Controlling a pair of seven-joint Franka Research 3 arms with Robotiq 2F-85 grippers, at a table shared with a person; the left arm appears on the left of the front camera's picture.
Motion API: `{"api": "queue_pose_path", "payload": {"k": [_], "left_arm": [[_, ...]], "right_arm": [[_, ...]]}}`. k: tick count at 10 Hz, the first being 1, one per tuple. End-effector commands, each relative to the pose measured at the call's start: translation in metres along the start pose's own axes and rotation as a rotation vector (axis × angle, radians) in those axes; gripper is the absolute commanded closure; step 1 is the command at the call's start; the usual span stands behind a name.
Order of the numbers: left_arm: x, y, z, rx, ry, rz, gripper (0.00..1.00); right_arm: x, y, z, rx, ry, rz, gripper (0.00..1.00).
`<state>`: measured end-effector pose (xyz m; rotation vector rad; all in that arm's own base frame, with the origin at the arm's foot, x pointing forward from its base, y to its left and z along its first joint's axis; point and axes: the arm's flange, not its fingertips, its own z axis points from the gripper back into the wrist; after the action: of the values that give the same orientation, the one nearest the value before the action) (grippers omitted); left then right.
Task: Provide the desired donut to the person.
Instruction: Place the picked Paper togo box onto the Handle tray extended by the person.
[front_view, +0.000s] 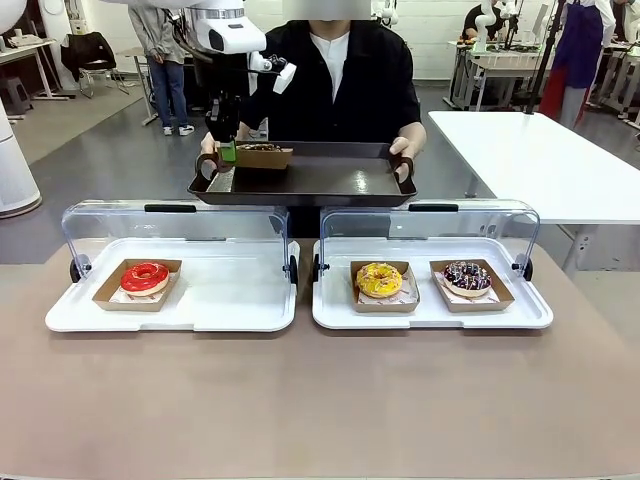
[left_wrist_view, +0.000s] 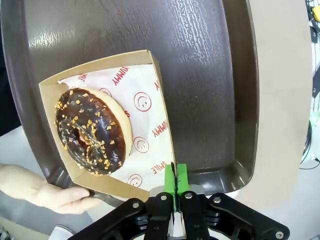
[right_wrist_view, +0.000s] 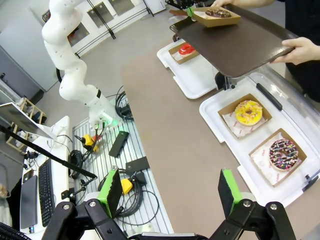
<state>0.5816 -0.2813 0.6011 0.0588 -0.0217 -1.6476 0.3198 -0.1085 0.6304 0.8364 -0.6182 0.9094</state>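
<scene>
1. Left gripper (left_wrist_view: 175, 182) is clamped shut on the rim of the cardboard boat (left_wrist_view: 112, 182) carrying the chocolate donut (left_wrist_view: 92, 131)
2. The boat already sits on the brown tray (left_wrist_view: 200, 75) that the person (front_view: 340, 80) holds with both hands, so the handover looks nearly done
3. What's left, I reckon: let go and back off
4. Right gripper (right_wrist_view: 170, 192) hangs wide open, holding nothing; the red donut (front_view: 145, 276), yellow donut (front_view: 379, 279) and sprinkled donut (front_view: 467, 276) sit untouched
</scene>
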Motion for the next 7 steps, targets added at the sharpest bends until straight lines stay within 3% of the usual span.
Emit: {"api": "queue_pose_path", "payload": {"k": [1, 6, 7], "left_arm": [[0.001, 0.012, 0.004, -0.03, -0.017, 0.03, 0.99], [-0.003, 0.018, -0.008, -0.077, -0.034, 0.028, 0.99], [-0.003, 0.019, -0.008, -0.091, -0.035, 0.037, 0.41]], "right_arm": [[0.001, -0.001, -0.001, 0.009, -0.015, 0.013, 0.0], [0.001, -0.001, -0.001, 0.009, -0.015, 0.013, 0.0], [0.001, -0.001, -0.001, 0.009, -0.015, 0.013, 0.0]]}}
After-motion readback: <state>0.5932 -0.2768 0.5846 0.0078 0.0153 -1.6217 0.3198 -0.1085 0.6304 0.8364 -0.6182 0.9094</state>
